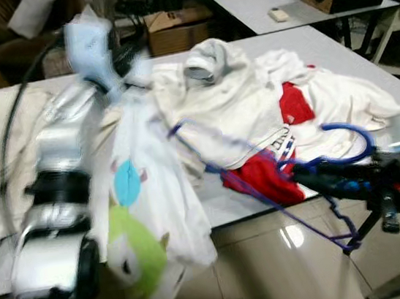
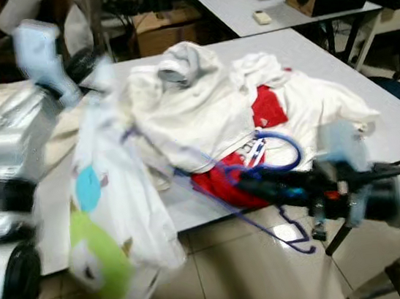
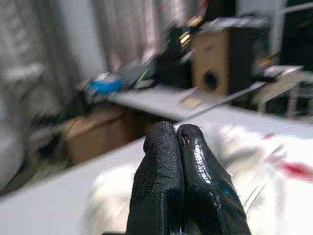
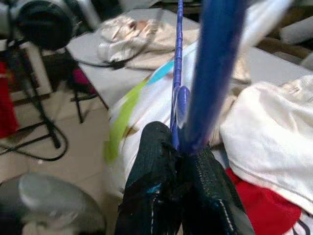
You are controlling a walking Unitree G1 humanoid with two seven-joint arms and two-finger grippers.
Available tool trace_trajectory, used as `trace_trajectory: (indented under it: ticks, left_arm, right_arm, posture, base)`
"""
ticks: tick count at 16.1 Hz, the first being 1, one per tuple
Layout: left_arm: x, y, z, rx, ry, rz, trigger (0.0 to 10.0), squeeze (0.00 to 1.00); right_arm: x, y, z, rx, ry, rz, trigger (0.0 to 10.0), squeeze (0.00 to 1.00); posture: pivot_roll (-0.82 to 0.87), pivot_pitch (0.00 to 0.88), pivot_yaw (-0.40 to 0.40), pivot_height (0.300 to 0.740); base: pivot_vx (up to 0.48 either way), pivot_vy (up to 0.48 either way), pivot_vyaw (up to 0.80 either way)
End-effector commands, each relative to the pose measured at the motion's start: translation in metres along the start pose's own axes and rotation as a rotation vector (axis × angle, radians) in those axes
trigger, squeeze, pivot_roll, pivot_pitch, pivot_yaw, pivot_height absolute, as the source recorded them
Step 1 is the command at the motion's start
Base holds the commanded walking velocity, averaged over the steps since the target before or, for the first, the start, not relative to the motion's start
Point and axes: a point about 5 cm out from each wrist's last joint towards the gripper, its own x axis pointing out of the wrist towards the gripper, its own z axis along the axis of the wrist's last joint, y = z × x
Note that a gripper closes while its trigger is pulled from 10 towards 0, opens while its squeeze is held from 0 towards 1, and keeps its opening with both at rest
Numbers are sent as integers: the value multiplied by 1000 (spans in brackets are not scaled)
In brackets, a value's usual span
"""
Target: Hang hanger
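Your right hand [image 2: 252, 181] is clamping the blue hanger [image 1: 264, 185] over the worktop's [image 1: 334, 51] near edge; your left hand [image 3: 182, 142], pinched closed, is lifting the white garment [image 1: 155, 199], which risks snagging.

A thin blue hanger [image 1: 264, 185] slants over the counter [image 1: 334, 51] edge, its hook [image 1: 350, 141] curling above the red and white clothes.

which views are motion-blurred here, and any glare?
Left eye view: left arm and the white garment it lifts are smeared; the right gripper on the blue hanger is soft; a light glares off the floor tile. Left wrist view: background streaked, shut fingers sharp. Right wrist view: hanger close and blurred, table clothes fairly clear.
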Motion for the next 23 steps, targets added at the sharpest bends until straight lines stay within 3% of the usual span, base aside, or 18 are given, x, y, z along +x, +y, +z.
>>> trace_trajectory:
  ticks: [1,4,6,11,13,16,18,19,20,23]
  left_arm:
    - [3,2,19,12,-70,-12,10000,0]
    - [0,10,43,-29,-142,-45,10000,0]
    - [-9,0,59,-25,-165,-191,10000,0]
    - [-33,-27,45,1,-80,-351,10000,0]
    - [-43,-35,58,-15,-159,-404,10000,0]
    - [-54,-36,78,-40,-261,-442,10000,0]
    - [-59,-32,98,-58,-394,-430,10000,0]
    - [-59,-24,109,-102,-483,-374,10000,0]
    - [-60,-20,116,-131,-527,-343,10000,0]
    - [-62,-16,120,-166,-565,-317,10000,0]
  right_arm:
    - [3,-4,-6,6,52,27,10000,0]
    - [21,-18,-12,-35,100,73,10000,0]
    - [40,-41,-9,-91,93,31,10000,0]
    - [73,-65,-4,-142,66,78,10000,0]
    - [88,-92,-3,-216,100,-57,10000,0]
    - [99,-141,41,-311,-30,-363,10000,0]
    - [96,-161,90,-380,-214,-547,10000,0]
    - [84,-166,132,-402,-427,-653,10000,0]
    - [74,-165,156,-419,-559,-699,10000,0]
    - [68,-164,171,-517,-624,-697,10000,0]
  posture:
    - [-146,0,13,740]
    - [-136,0,8,740]
    - [-131,0,4,740]
    - [-101,0,-33,740]
    - [-99,0,-52,740]
    - [-101,0,-60,740]
    - [-101,0,-60,740]
    - [-98,0,-60,740]
    - [-97,0,-63,740]
    - [-96,0,-64,740]
  base:
    - [368,0,0]
    - [368,0,0]
    - [336,0,0]
    - [58,0,0]
    - [0,0,0]
    - [0,0,0]
    - [0,0,0]
    - [0,0,0]
    - [0,0,0]
    - [0,0,0]
